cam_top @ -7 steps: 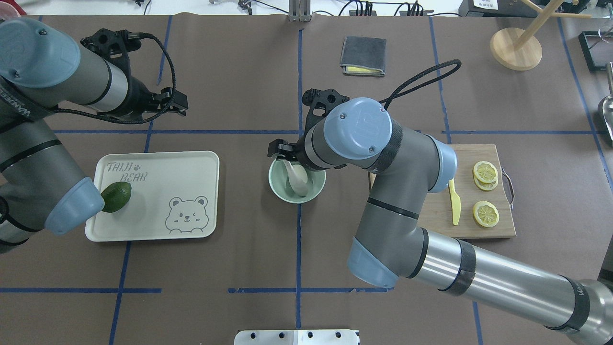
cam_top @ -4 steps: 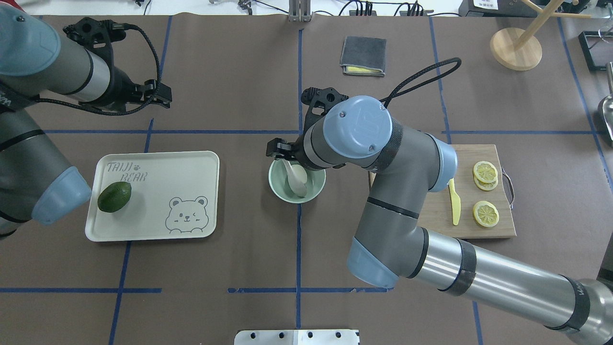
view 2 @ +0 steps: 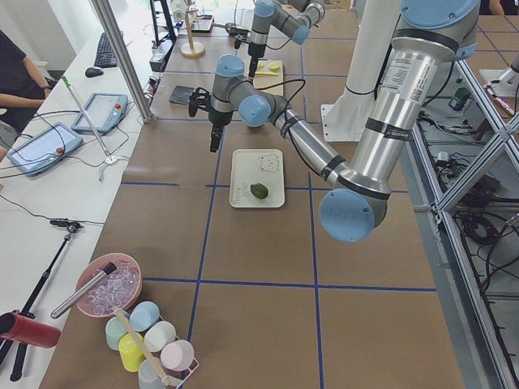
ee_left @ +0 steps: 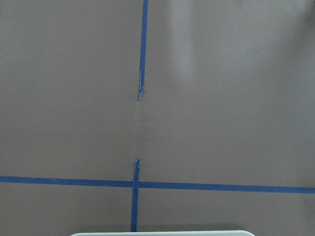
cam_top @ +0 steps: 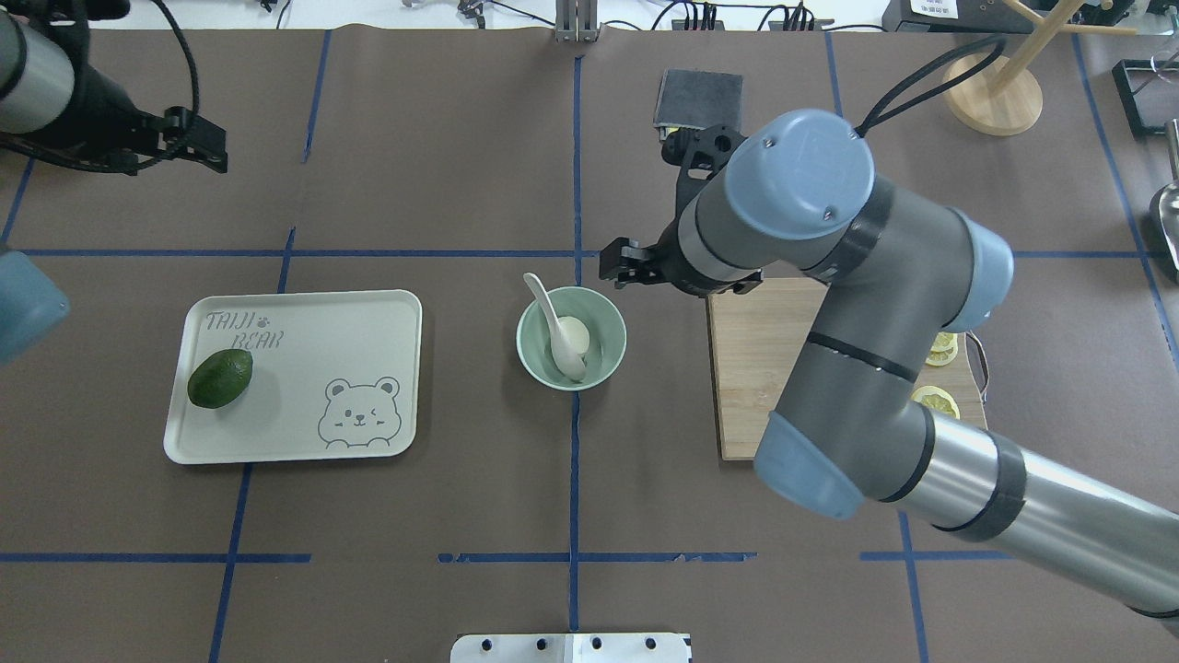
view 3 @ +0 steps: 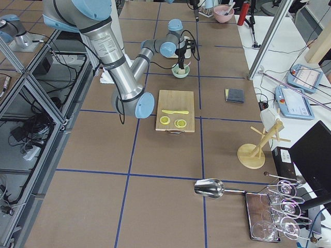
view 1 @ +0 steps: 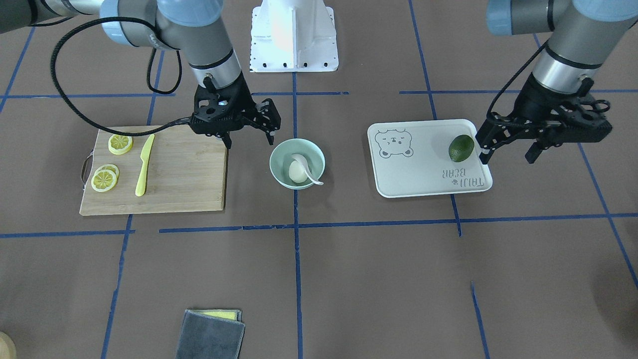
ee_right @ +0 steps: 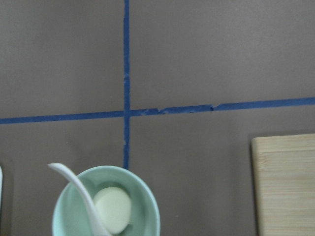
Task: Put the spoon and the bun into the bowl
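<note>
The mint-green bowl point(cam_top: 615, 354) stands at the table's middle. The white bun point(cam_top: 578, 333) lies inside it. The pale spoon point(cam_top: 551, 318) lies in it too, scoop down beside the bun and handle leaning over the far-left rim. They also show in the front view as bowl point(view 1: 277, 155), bun point(view 1: 296, 172) and spoon point(view 1: 310, 172), and in the right wrist view as bowl point(ee_right: 148, 204), bun point(ee_right: 114, 210) and spoon point(ee_right: 78, 186). My right gripper point(view 1: 250, 142) is open and empty, above the table between bowl and cutting board. My left gripper point(view 1: 507, 158) is open and empty, beyond the tray's outer edge.
A cream tray point(cam_top: 304, 368) with a dark green avocado point(cam_top: 220, 378) lies left of the bowl. A wooden cutting board point(view 1: 184, 174) with lemon slices point(view 1: 119, 143) and a yellow knife point(view 1: 143, 164) lies right of it. A grey cloth point(view 1: 212, 334) lies farther out.
My right gripper has drawn back from over the bowl, to the right and farther out, leaving the spoon in the bowl. My left gripper has moved farther left and away from the tray.
</note>
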